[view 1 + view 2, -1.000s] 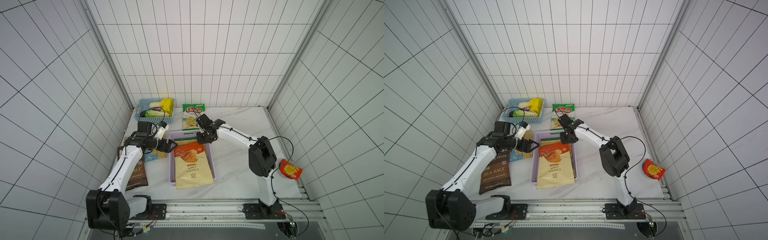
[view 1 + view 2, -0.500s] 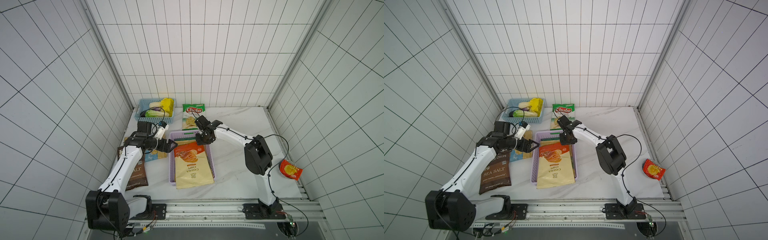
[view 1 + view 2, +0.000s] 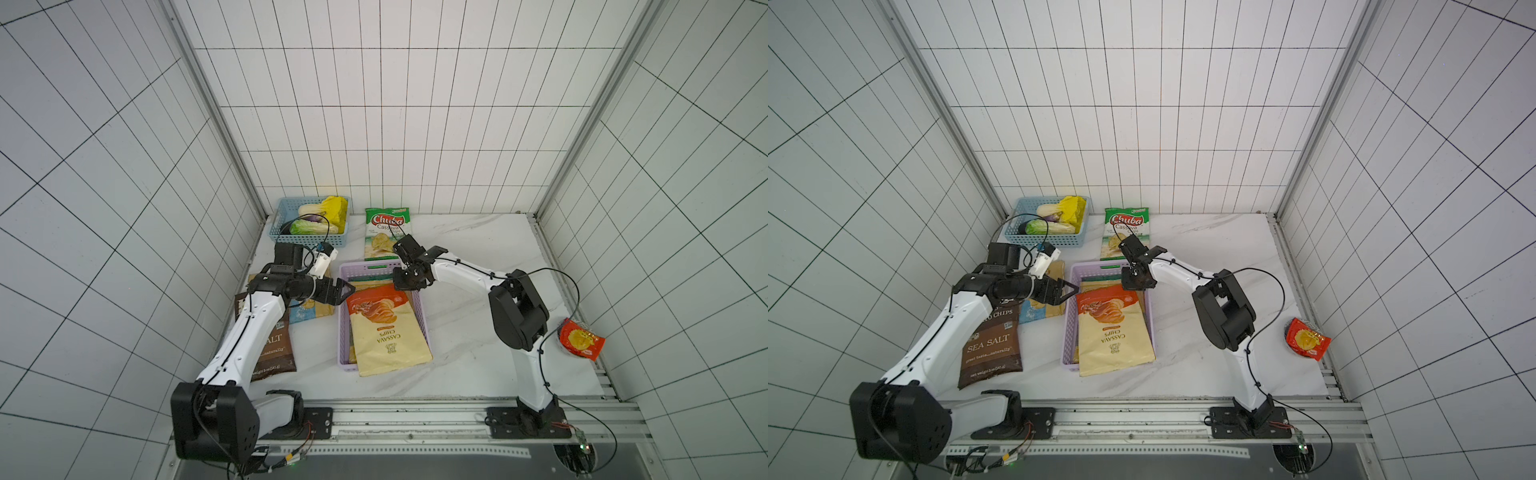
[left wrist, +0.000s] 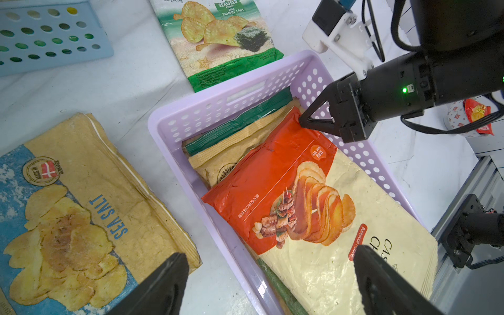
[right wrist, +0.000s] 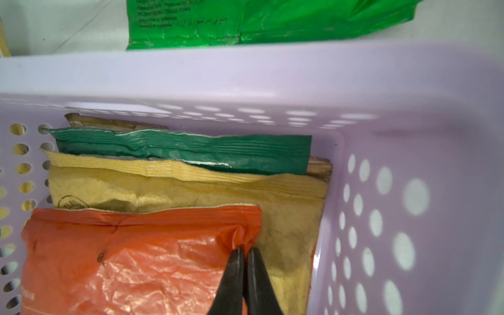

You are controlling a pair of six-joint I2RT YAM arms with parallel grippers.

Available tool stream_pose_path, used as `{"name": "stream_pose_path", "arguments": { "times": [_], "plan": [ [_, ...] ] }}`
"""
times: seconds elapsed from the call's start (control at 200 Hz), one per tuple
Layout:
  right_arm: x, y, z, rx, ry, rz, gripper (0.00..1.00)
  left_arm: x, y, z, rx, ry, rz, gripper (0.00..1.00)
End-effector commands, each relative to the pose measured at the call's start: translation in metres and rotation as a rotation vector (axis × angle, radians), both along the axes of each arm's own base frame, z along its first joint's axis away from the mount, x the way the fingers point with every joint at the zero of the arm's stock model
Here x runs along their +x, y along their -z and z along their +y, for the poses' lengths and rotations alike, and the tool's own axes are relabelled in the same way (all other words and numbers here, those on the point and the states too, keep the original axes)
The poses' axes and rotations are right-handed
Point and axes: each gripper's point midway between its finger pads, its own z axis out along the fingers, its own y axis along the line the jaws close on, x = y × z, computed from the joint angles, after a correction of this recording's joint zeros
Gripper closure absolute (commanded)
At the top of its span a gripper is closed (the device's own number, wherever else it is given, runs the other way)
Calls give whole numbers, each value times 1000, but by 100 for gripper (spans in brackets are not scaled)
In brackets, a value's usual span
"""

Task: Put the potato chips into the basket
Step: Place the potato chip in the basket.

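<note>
Our right end effector [image 5: 243,249] reaches over the white marble desk [image 3: 478,237] into the lilac perforated plastic basket [image 3: 343,328], pinched on the orange corner of the orange-and-cream cassava chip bag [image 3: 384,328] lying topmost there; our left end effector [image 3: 338,291] gapes, empty.

Right gripper [image 5: 245,249] lowered further into basket [image 5: 245,71], onto far corner of orange bag [image 5: 122,259]. Jaws, earlier parted, now brought together; bag corner pinched and puckered between them.
</note>
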Motion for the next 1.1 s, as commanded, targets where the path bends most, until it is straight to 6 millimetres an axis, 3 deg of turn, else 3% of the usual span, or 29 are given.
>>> {"name": "stream_pose_path", "arguments": {
  "times": [0.0, 0.52, 0.79, 1.099],
  "plan": [
    [4, -7, -11, 1, 47, -40, 99, 2, -5, -1, -5, 3, -30, 7],
    [31, -49, -14, 235, 235, -289, 100, 2, -6, -1, -8, 6, -33, 7],
    [48, -68, -3, 328, 292, -400, 100, 2, -8, -1, -10, 6, -35, 7],
    [42, -70, 7, 383, 343, -466, 100, 3, -8, -2, -12, 7, -37, 7]
  ]
}}
